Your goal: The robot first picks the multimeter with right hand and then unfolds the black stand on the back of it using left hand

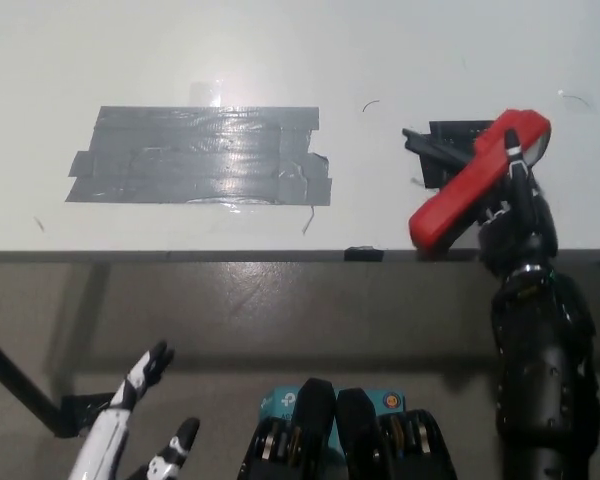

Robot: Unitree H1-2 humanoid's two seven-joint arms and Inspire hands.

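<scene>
Only one view given: from the robot's head, facing steeply down. Takes in the white table [280,50] across the upper half, its front edge running level across the middle, and floor below the edge. Near enough to show the grey tape patch [200,155] left of centre and the red multimeter [477,180] in the right hand [515,225] at the right (both well inside the frame). Catches the white left hand [130,430] only at the lower left corner, low and close to the lens. No second view to share anything with.
</scene>
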